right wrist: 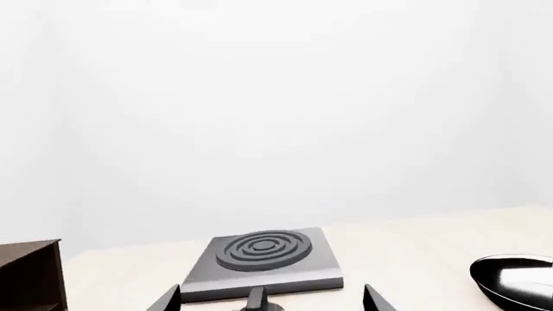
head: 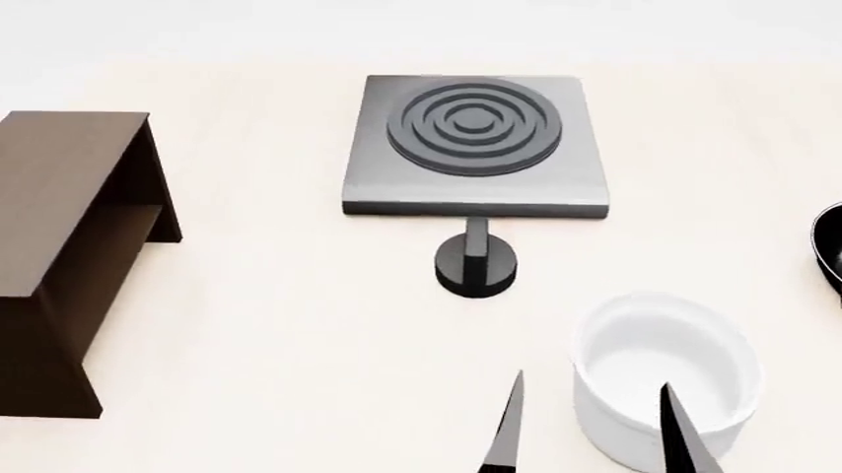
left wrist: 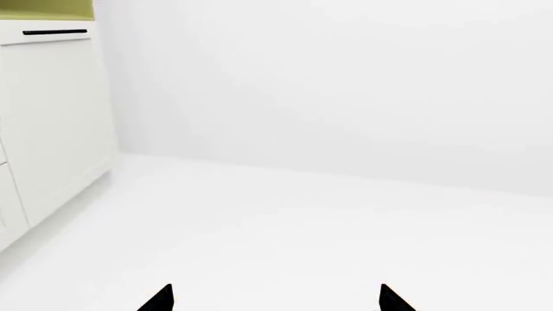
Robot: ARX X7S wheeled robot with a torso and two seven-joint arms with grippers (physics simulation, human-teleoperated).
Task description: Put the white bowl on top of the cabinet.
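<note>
Right end effector (head: 593, 426) wide open, above table, clear of white bowl (head: 665, 374).

White bowl (head: 665, 379): plain glossy white in & out, no pattern, soft grey shading inside. Cabinet (head: 59, 212), well left of stove plate: grey-brown wood grain top, darker brown recessed front. Stove plate (head: 476, 148): mid-grey metal w/ darker concentric rings. Knob (head: 475, 264) just in front of stove plate: glossy black. Frying pan (head: 829, 246), far right of stove plate: black, white glint in right wrist view. Tabletop (head: 290, 325): pale cream. Right gripper (head: 593, 424) fingers: black/dark grey. Left gripper (left wrist: 274, 298) tips: black, over white floor; white cupboard (left wrist: 52, 123) w/ black handle slot, olive-yellow strip above.
</note>
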